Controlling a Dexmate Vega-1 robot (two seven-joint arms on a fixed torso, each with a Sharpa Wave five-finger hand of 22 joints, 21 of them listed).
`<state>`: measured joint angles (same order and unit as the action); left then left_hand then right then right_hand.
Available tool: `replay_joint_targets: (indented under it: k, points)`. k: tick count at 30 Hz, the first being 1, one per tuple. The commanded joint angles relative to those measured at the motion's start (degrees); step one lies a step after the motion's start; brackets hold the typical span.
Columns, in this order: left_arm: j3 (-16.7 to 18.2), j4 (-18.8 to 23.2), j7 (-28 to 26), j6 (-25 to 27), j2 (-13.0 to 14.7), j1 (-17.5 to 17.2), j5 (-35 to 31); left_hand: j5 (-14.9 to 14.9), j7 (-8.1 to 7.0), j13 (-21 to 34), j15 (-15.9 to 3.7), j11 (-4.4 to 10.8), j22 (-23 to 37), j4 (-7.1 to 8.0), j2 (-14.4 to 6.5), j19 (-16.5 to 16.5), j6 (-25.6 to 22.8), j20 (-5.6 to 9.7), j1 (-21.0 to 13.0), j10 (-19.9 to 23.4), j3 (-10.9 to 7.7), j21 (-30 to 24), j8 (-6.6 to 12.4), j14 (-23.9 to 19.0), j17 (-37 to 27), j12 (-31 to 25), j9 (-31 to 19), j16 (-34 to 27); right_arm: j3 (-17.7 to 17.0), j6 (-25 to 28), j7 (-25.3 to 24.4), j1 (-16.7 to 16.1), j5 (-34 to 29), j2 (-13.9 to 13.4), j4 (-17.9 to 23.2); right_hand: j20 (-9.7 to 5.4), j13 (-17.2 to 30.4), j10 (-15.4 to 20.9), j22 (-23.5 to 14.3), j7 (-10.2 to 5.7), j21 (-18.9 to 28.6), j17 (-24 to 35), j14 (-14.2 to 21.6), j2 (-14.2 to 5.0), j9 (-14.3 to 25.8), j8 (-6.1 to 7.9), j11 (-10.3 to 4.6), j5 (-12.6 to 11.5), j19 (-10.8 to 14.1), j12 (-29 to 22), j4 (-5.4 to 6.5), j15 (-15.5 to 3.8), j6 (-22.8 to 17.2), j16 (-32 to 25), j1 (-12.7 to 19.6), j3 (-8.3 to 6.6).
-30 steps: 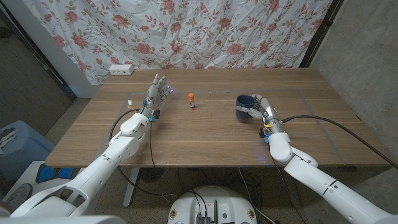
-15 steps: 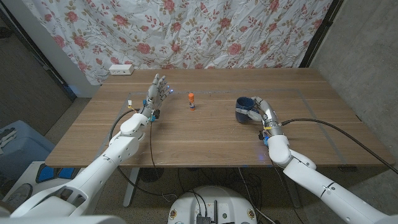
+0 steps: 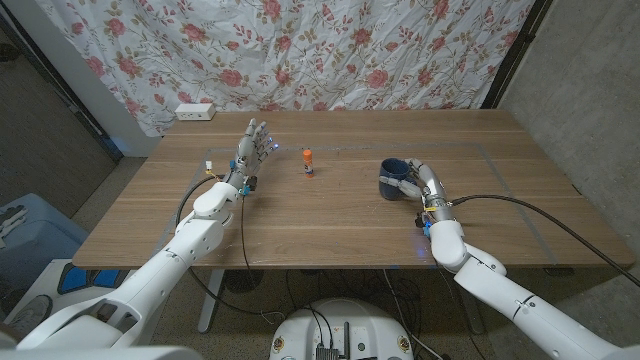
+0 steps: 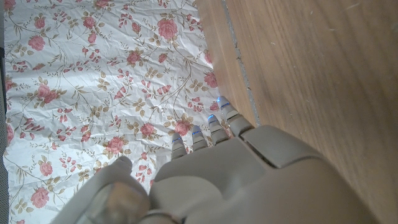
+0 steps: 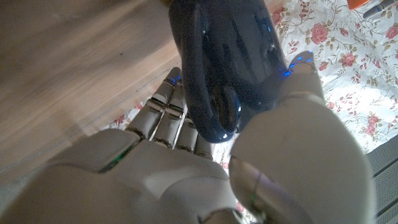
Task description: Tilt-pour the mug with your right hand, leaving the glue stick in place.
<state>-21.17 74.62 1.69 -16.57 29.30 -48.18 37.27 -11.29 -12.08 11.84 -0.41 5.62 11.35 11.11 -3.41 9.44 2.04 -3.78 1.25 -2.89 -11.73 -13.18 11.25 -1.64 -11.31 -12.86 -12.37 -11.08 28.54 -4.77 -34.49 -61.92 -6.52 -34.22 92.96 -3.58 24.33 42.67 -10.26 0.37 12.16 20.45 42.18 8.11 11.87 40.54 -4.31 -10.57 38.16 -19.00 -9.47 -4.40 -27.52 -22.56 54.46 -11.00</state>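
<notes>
Right hand (image 3: 418,182) wraps the dark blue glazed mug (image 3: 393,176) at right of centre, thumb around its side, outside the handle; lower it upright onto the table and let go, away from the small orange-capped glue stick (image 3: 308,163) standing well apart toward centre.

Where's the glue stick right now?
In the head view the glue stick stands upright near the middle of the table, between the left hand and the mug that the right hand grips.
</notes>
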Motion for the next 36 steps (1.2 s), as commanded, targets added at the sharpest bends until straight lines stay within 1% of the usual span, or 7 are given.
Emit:
replay_joint_targets:
  k: [1,6,14,18,23,31,36]
  points:
    - [0.01,-0.02,0.02,0.0,-0.01,-0.01,0.0,-0.23,-0.34,0.26,-0.15,0.36,0.17,0.06,-6.8,0.51,0.14,0.0,0.18,-0.18,-0.34,-0.35,0.36,-0.45,-0.29,-0.24,-0.15,-0.29,0.08,-0.66,0.34,-0.03,0.93,0.35,-0.83,-6.45,0.07,5.37,-0.21,-5.88,0.1,-0.17,-0.78,-9.39,0.15,-0.02,-5.77,-0.35,-0.56,0.74,0.71,-8.57,-5.16,0.54,9.48,-0.42]
    - [0.01,-0.01,0.02,0.01,0.0,-0.01,0.01,-0.23,-0.34,0.26,-0.14,0.28,0.17,0.06,-6.8,0.48,0.15,0.03,0.18,-0.15,-0.34,-0.33,0.36,-0.44,-0.29,-0.25,-0.15,-0.28,0.12,-0.74,1.43,-0.1,1.49,-0.15,-0.65,-5.44,-0.3,3.36,-0.17,-5.29,0.06,-0.21,-2.07,-8.53,0.09,-0.79,-5.0,-0.46,-0.8,2.14,1.13,-8.17,-3.37,1.08,8.22,0.5]
    - [-0.01,-0.07,0.02,-0.02,-0.03,0.01,-0.02,-0.23,-0.39,0.26,-0.24,0.44,0.17,0.06,-6.8,0.47,0.11,-0.01,0.18,-0.19,-0.35,-0.33,0.38,-0.45,-0.29,-0.23,-0.15,-0.29,0.08,-1.04,3.35,-0.09,2.42,-1.08,-0.43,-4.28,-0.77,0.96,-0.09,-5.63,-0.22,-0.3,-4.65,-7.56,-0.08,-2.01,-4.57,-0.88,-1.6,3.88,1.44,-7.72,-0.79,2.18,6.88,1.41]
    - [-0.01,-0.08,0.02,-0.03,-0.04,0.01,-0.02,-0.23,-0.3,0.26,-0.2,0.36,0.17,0.06,-6.8,0.49,0.12,0.03,0.18,-0.25,-0.35,-0.34,0.38,-0.44,-0.29,-0.21,-0.15,-0.29,0.13,-1.36,4.71,0.07,3.03,-1.62,-0.48,-3.59,-1.15,-1.31,-0.01,-6.07,-0.58,-0.64,-6.88,-6.95,-0.26,-3.27,-3.96,-1.23,-2.62,5.3,1.64,-7.45,1.78,3.36,5.93,1.92]
    - [-0.37,-1.67,0.39,-0.97,-0.77,0.43,-0.33,-0.23,-0.37,0.26,-0.21,0.4,0.17,0.06,-6.8,0.5,0.13,0.03,0.17,-0.23,-0.35,-0.34,0.37,-0.46,-0.29,-0.22,-0.15,-0.29,0.11,-1.03,5.67,0.07,3.5,-2.01,-0.16,-2.9,-1.8,-4.19,0.12,-6.47,-0.85,-1.02,-9.07,-6.14,-0.64,-5.53,-3.33,-1.92,-3.58,7.02,1.86,-7.22,6.02,4.6,4.59,2.6]
    - [-0.72,-3.38,0.8,-1.97,-1.56,0.92,-0.64,-0.23,-0.36,0.26,-0.17,0.4,0.17,0.06,-6.8,0.51,0.12,0.03,0.18,-0.23,-0.35,-0.35,0.37,-0.44,-0.29,-0.22,-0.15,-0.29,-0.02,-0.6,7.27,0.05,4.19,-2.93,0.54,-1.83,-3.01,-8.74,0.21,-6.25,-1.11,-2.21,-13.22,-4.53,-1.27,-9.16,-1.97,-3.38,-4.9,8.55,1.8,-4.57,11.47,7.46,3.05,3.25]
    - [-0.75,-3.46,0.79,-2.05,-1.64,0.94,-0.67,-0.23,-0.37,0.26,-0.24,0.37,0.17,0.06,-6.8,0.49,0.16,0.03,0.18,-0.19,-0.35,-0.34,0.36,-0.47,-0.29,-0.23,-0.15,-0.3,-0.15,-0.26,8.86,0.19,5.18,-3.52,0.97,-0.94,-4.41,-14.54,0.29,-6.01,-1.36,-3.18,-17.56,-3.59,-1.49,-12.19,-1.23,-5.06,-6.76,9.17,1.9,-2.47,14.86,9.96,1.83,3.59]
